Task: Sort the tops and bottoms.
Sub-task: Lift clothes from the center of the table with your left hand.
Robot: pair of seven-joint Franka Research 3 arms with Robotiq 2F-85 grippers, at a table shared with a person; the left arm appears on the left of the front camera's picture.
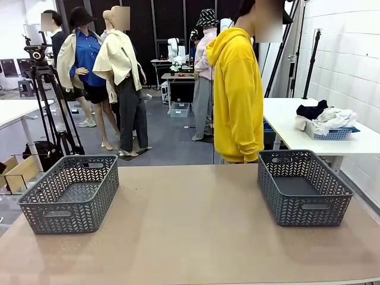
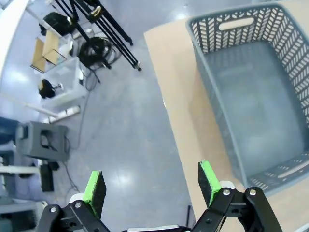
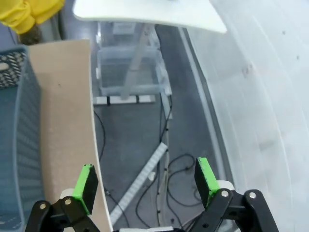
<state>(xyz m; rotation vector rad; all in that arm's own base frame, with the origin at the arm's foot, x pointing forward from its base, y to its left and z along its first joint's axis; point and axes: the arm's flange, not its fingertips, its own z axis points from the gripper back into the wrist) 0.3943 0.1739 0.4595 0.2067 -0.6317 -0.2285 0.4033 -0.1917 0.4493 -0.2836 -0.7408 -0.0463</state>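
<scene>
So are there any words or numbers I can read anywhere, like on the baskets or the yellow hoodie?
None: no word, number or sign can be read in these pictures.
Left grey basket: no label or print.
Right grey basket: no label or print.
Yellow hoodie: plain on the side that shows.
Things farther off in the room: too small and blurred to tell.

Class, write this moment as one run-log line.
left basket: empty; right basket: empty; left gripper: jaws open, nothing held; right gripper: jaws open, nothing held; person: standing at far side
</scene>
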